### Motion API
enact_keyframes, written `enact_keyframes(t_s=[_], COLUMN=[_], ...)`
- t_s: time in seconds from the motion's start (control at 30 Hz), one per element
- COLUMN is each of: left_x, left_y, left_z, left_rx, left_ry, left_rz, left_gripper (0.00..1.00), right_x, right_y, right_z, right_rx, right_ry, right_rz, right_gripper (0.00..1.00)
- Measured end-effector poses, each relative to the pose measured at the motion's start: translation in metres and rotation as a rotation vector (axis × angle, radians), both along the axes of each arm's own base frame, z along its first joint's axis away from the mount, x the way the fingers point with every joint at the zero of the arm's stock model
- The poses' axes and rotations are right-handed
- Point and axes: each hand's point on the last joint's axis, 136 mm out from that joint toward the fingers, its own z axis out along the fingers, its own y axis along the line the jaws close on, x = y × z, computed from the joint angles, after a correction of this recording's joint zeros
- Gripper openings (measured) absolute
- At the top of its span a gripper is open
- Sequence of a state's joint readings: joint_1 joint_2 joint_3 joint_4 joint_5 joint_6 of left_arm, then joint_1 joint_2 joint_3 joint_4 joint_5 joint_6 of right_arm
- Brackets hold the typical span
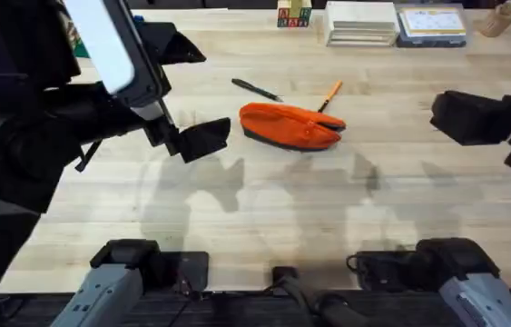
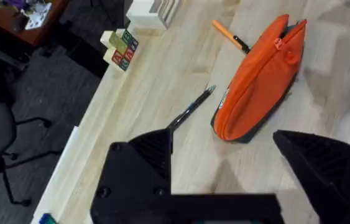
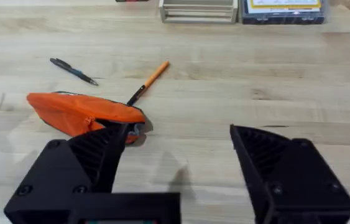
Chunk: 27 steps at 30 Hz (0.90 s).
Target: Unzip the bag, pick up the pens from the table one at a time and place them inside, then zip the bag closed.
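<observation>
The orange bag [image 1: 291, 125] lies on the table [image 1: 264, 209] near its middle, and its zipper looks open at the right end. A dark pen [image 1: 255, 89] rests just behind it to the left. An orange pen [image 1: 329, 94] lies behind its right end, the dark tip almost touching the bag. My left gripper [image 1: 202, 138] hovers open to the left of the bag, nothing between its fingers. In the left wrist view the bag [image 2: 258, 81] and dark pen [image 2: 190, 109] lie ahead of the left gripper [image 2: 224, 171]. My right gripper [image 1: 446, 113] hangs open well to the right, facing the bag [image 3: 78, 112].
Lettered toy blocks [image 1: 294, 14], a white stacked tray [image 1: 361, 23] and a clear plastic box [image 1: 430, 24] line the table's far edge. The table's far edge [image 2: 69, 162] drops off to a floor with an office chair. Bare wood spreads in front of the bag.
</observation>
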<state>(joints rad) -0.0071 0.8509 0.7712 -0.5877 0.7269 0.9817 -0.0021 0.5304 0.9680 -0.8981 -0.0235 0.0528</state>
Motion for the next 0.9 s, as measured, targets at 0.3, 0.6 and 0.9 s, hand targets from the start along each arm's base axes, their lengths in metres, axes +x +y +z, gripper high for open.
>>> enact_keyframes(t_s=[0.3, 0.6, 0.9], left_x=[0.003, 0.013, 0.033], left_y=[-0.002, -0.009, -0.011], left_z=[0.004, -0.013, -0.033], left_rx=[0.009, -0.019, -0.034], left_ry=[-0.040, 0.022, 0.130], left_rz=[-0.026, -0.081, -0.092], left_gripper=[0.993, 0.992, 0.991], right_x=[0.000, 0.000, 0.000], right_y=[0.000, 0.000, 0.000], right_z=[0.000, 0.000, 0.000], right_rx=[0.000, 0.000, 0.000], right_ry=[0.000, 0.000, 0.000], right_rz=[0.000, 0.000, 0.000], right_gripper=[0.997, 0.997, 0.997])
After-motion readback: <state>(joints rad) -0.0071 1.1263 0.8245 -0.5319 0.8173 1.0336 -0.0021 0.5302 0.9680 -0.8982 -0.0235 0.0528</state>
